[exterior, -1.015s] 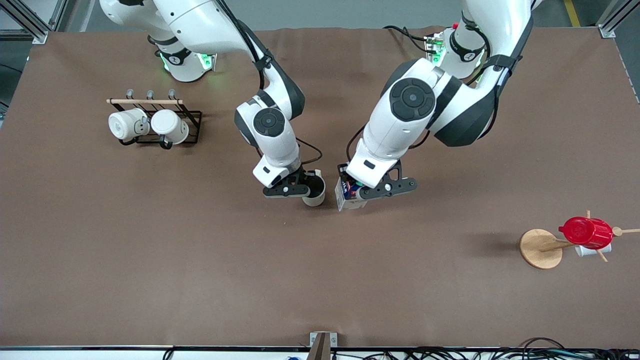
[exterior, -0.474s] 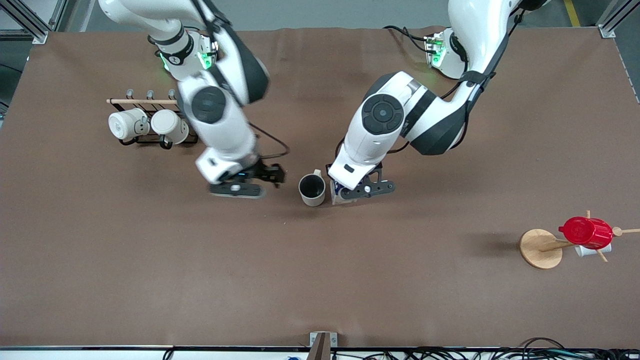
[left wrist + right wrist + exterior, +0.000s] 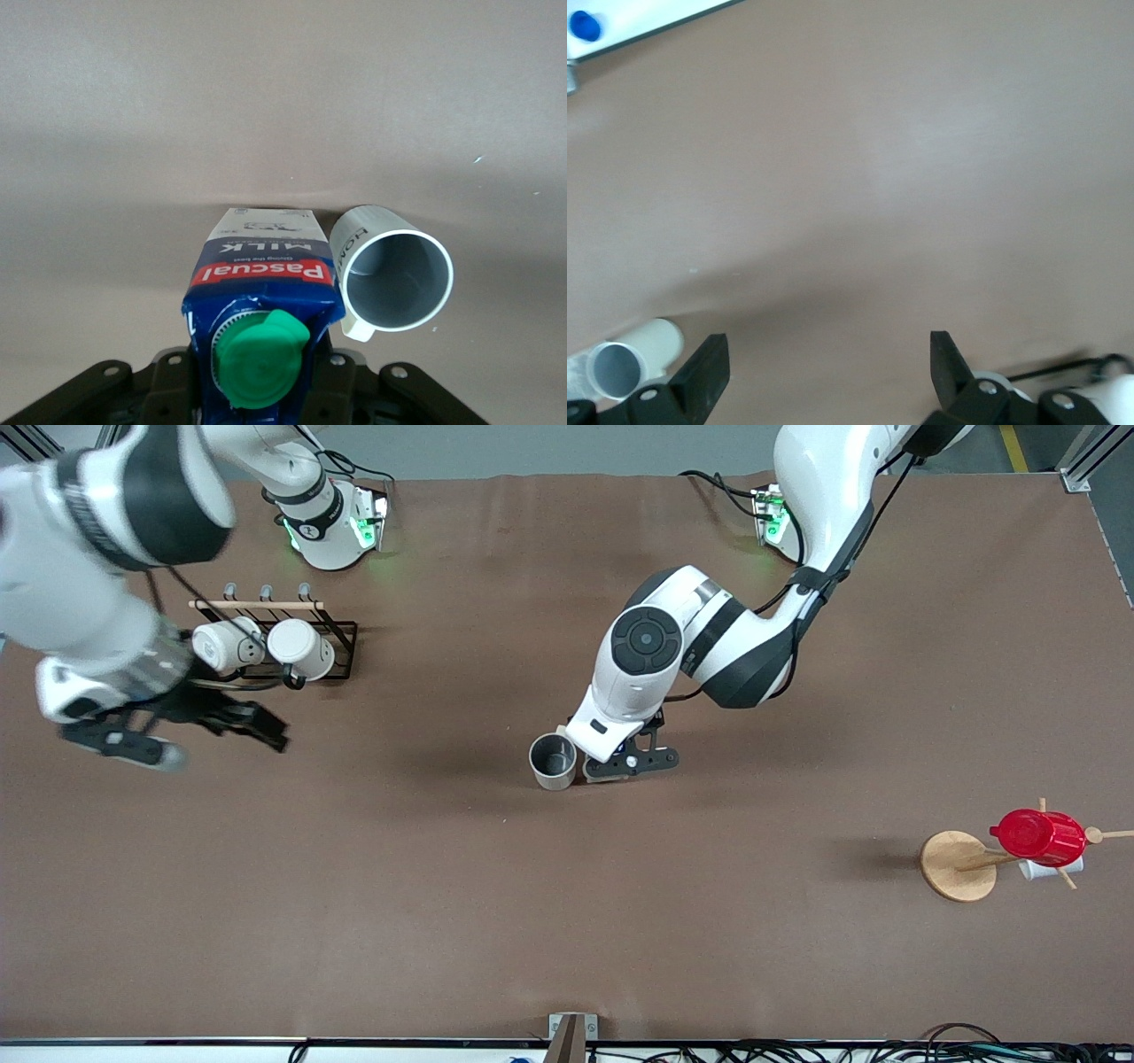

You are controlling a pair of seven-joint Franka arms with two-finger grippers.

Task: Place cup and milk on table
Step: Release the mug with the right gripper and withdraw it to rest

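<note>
The cream-beige cup (image 3: 553, 762) stands upright on the brown table (image 3: 567, 921) near its middle, free of any gripper. My left gripper (image 3: 617, 763) is right beside it, shut on the milk, which my hand hides in the front view. In the left wrist view the milk (image 3: 261, 283) sits between my left gripper's (image 3: 261, 382) fingers, green cap toward the camera, with the cup (image 3: 394, 279) close against it. My right gripper (image 3: 264, 731) is open and empty over the table near the mug rack. The right wrist view shows its spread fingers (image 3: 827, 347) and the distant cup (image 3: 622, 361).
A black wire rack (image 3: 341, 638) with two white mugs stands toward the right arm's end. A wooden disc base (image 3: 952, 865) with pegs carries a red cup (image 3: 1038, 837) toward the left arm's end.
My right gripper has let go of the cup and swung away toward the mug rack. My left gripper has moved the milk close beside the cup.
</note>
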